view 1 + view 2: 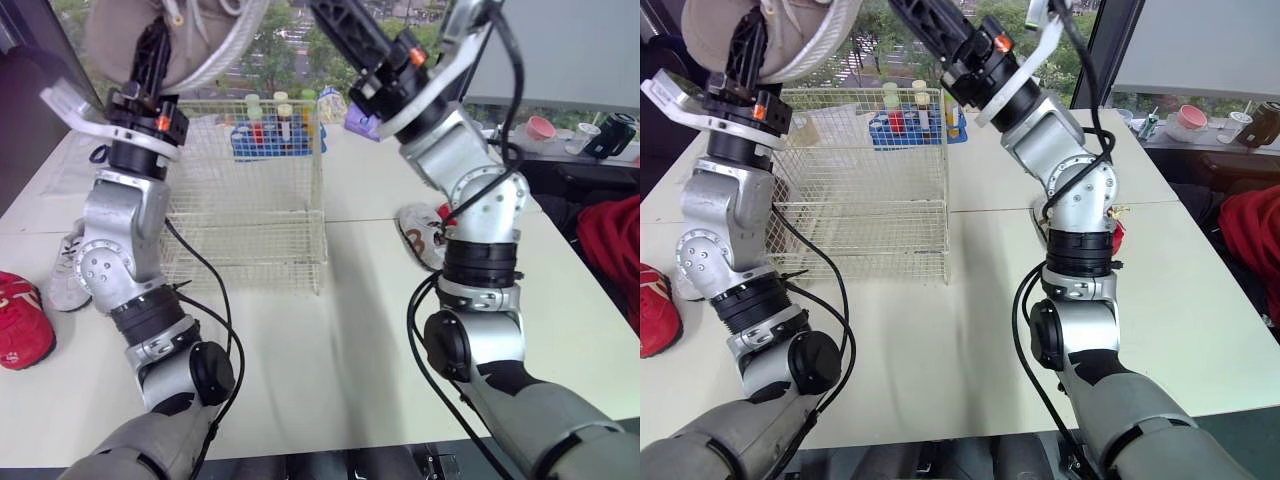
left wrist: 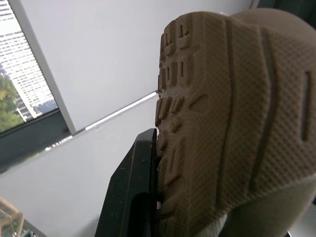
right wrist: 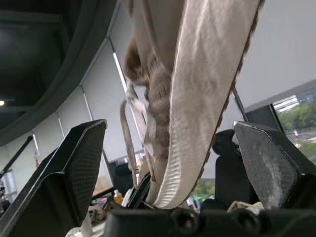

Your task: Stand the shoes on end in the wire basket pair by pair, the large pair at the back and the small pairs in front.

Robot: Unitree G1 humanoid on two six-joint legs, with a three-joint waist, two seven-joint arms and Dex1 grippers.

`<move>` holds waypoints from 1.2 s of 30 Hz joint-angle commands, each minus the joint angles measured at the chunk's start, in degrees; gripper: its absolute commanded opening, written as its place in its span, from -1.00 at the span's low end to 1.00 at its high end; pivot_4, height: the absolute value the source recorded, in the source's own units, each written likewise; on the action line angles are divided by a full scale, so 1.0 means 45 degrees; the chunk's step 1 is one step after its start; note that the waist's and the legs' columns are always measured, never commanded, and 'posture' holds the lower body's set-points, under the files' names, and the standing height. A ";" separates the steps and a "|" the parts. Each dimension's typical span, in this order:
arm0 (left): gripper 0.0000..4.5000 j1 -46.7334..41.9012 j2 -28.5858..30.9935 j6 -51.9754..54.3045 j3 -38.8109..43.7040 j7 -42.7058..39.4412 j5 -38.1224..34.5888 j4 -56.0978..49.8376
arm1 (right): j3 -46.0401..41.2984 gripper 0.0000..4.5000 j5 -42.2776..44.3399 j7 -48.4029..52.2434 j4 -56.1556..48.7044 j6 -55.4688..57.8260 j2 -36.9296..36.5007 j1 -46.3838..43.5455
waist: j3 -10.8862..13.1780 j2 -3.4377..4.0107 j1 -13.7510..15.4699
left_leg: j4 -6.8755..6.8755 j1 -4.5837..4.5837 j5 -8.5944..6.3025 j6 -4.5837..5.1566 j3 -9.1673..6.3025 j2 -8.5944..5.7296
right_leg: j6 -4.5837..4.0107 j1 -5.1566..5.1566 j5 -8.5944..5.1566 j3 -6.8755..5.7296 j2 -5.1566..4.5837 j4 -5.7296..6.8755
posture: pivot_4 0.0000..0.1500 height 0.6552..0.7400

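Holding a big beige shoe [image 1: 175,35] high in the air, the left gripper [image 1: 152,50] has its jaws clamped on it; in the left wrist view one black finger [image 2: 133,187] presses flat against the ribbed sole. The shoe hangs above the far left corner of the wire basket [image 1: 318,180], well apart from it. The right gripper [image 3: 170,133] is raised to the same shoe, its jaws apart, one on each side of the white sole edge and not touching it as far as I can see.

The basket has no shoe in it, so I judge the task is at its first step: the large pair for the back. A red shoe [image 1: 20,320] and a grey-white shoe [image 1: 65,270] lie on the surface [image 1: 330,330] to the left, and another white shoe [image 1: 420,235] lies behind the right arm.

Next, I think, the right jaws should close on the shoe to steady or turn it, then it must go down on end against the back wall of the basket. The shoe is soft and long, so it may tip forward if released too early.
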 commanded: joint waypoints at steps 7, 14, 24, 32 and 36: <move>-0.71 0.1103 -0.0183 -0.0485 -0.1507 -0.0447 -0.0551 -0.0876 | -0.0133 0.97 -0.0096 -0.0029 0.0402 -0.0952 0.0460 -0.0831 | 0.0000 0.0001 -0.0022 | -0.0001 0.0000 0.0000 0.0000 -0.0001 0.0002 | -0.0001 -0.0001 -0.0001 0.0001 0.0005 -0.0002 | 1.00 1.00; -0.71 0.1665 0.0030 -0.0584 -0.1970 -0.0733 -0.0286 -0.0762 | 0.0020 0.66 -0.0061 -0.0160 0.0038 -0.0950 0.0672 -0.0732 | 0.0001 0.0001 -0.0020 | -0.0002 -0.0001 0.0000 0.0002 -0.0001 0.0002 | -0.0002 -0.0001 -0.0001 0.0000 0.0007 -0.0005 | 1.00 1.00; -0.71 0.2519 0.1370 -0.0153 -0.2522 -0.1113 0.0178 -0.1476 | 0.0293 -0.35 0.0024 -0.0080 -0.0560 -0.0448 0.0480 -0.0382 | 0.0002 0.0004 -0.0041 | -0.0002 -0.0001 -0.0001 0.0003 -0.0002 0.0002 | -0.0003 -0.0001 -0.0002 0.0001 0.0007 -0.0006 | 1.00 1.00; 0.99 0.4268 0.5343 0.1681 -0.3127 -0.1225 0.0551 -0.4246 | -0.0457 -0.35 -0.0552 0.0289 0.0405 -0.1403 -0.0893 -0.1772 | 0.0011 0.0018 -0.0250 | -0.0013 -0.0004 -0.0003 0.0005 -0.0006 0.0001 | -0.0005 -0.0009 -0.0003 0.0003 0.0001 -0.0012 | 1.00 1.00; 0.99 0.5613 0.8051 0.2275 -0.2412 -0.1473 0.0945 -0.5793 | -0.0019 -0.35 -0.2440 0.2803 0.3157 -0.3611 -0.2434 -0.3416 | 0.0020 0.0034 -0.0274 | -0.0051 0.0001 -0.0002 0.0003 -0.0002 0.0001 | -0.0010 -0.0018 -0.0006 0.0004 0.0006 -0.0023 | 1.00 1.00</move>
